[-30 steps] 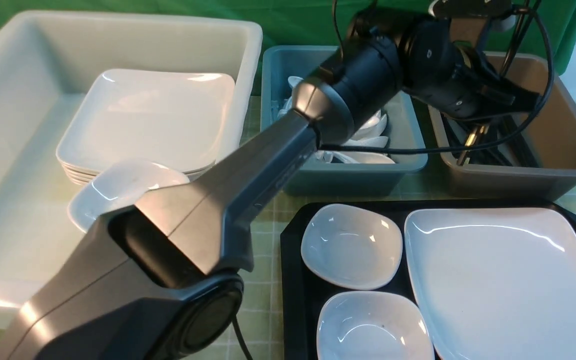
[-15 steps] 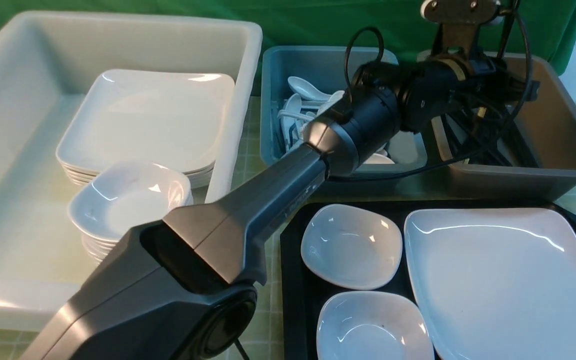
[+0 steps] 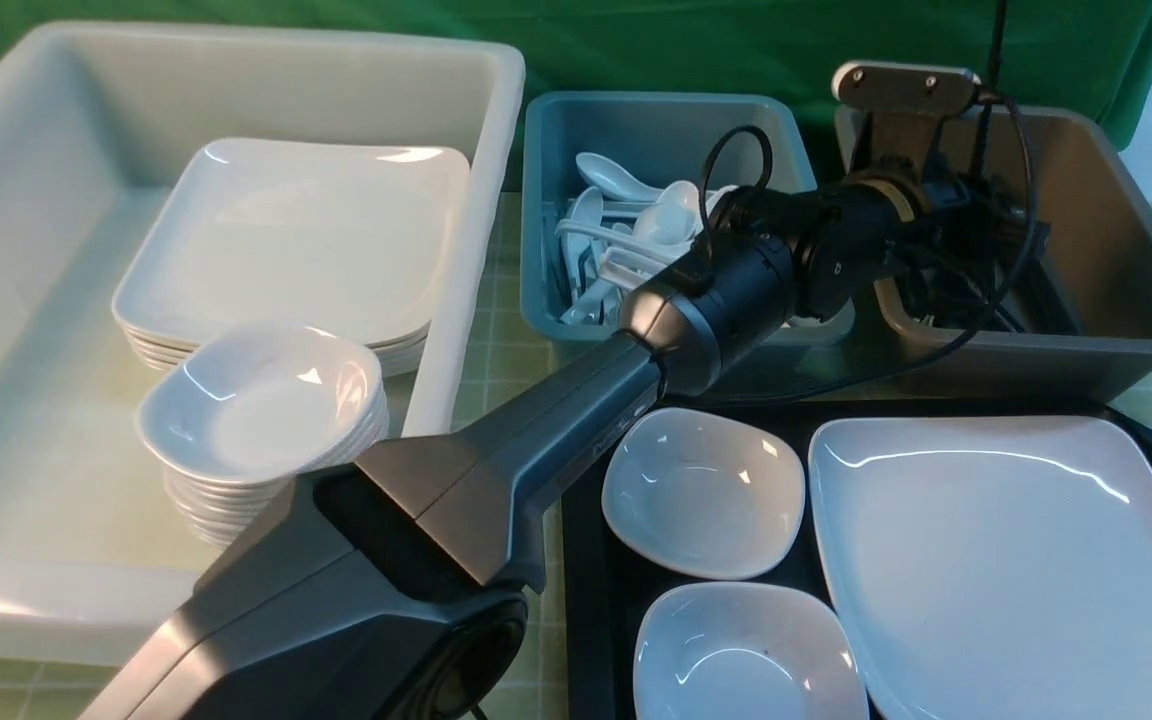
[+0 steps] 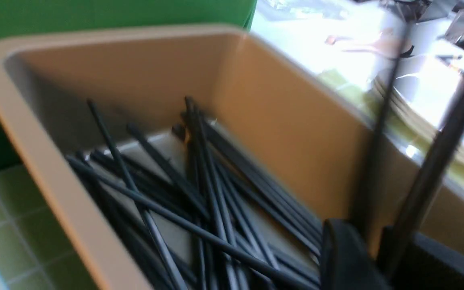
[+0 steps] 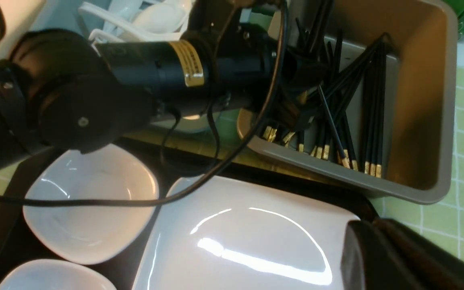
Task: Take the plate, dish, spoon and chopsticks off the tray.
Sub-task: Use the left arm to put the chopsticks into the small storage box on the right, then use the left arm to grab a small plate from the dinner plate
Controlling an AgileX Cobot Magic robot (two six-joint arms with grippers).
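Note:
On the black tray (image 3: 581,600) sit two small white dishes (image 3: 701,490) (image 3: 746,650) and the big white plate (image 3: 996,560) (image 5: 240,229). No spoon shows on the tray. My left arm (image 3: 736,290) reaches into the brown bin (image 3: 1116,330) (image 4: 54,181). There my left gripper (image 4: 367,231) is open by a narrow gap. Two black chopsticks (image 4: 437,161) stand blurred in that gap, one leaning on a finger. The right gripper (image 5: 367,225) is shut on nothing, out of the front view.
Many black chopsticks (image 5: 371,121) lie in the brown bin. A blue bin (image 3: 546,200) holds several white spoons (image 3: 626,180). The big white tub (image 3: 476,250) at left holds stacked plates (image 3: 296,240) and stacked bowls (image 3: 261,400).
The left arm has sunk lower and reached further over the brown bin, uncovering the spoons and the bowl stack. The dishes and plate on the tray have not moved.

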